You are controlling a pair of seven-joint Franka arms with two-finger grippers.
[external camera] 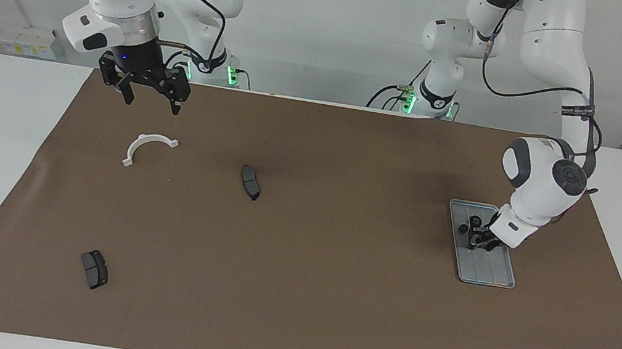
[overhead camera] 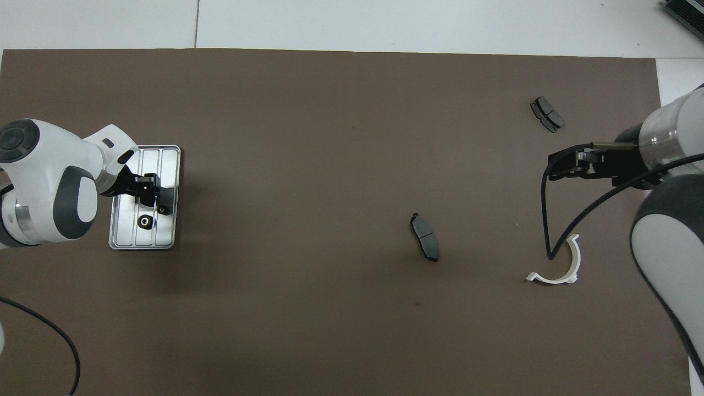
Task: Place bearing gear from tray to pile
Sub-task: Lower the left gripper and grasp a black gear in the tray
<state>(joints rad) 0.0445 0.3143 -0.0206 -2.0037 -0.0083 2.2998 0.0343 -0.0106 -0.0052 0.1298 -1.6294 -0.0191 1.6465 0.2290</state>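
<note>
In the facing view, the left gripper (external camera: pixel 479 241) is down inside the tray (external camera: pixel 494 273), which lies on the brown mat at the left arm's end of the table. Small black bearing gears (external camera: pixel 464 229) sit in the part of the tray nearer to the robots, just beside the gripper; whether the jaws are around one of them, or how wide they stand, cannot be told here. The right gripper (external camera: pixel 151 99) hangs with its jaws spread wide and empty over the mat near the robots, above the white semicircular bracket (external camera: pixel 148 147), and this arm waits. A dark brake pad (external camera: pixel 250 182) lies toward the middle of the table, and a second brake pad (external camera: pixel 94 269) lies farther from the robots, toward the right arm's end. In the overhead view, the left gripper (overhead camera: pixel 147 188) is over the middle of the tray (overhead camera: pixel 168 159), with one gear (overhead camera: pixel 144 221) lying apart from it, nearer to the robots, and another gear (overhead camera: pixel 163 209) just beside the fingertips. The gears look small, stiff and light, probably smooth metal that could slip or roll; a pinch across the outer rim, straight from above, seems the safest hold. The scattered parts of the pile lie well apart from the tray.
</note>
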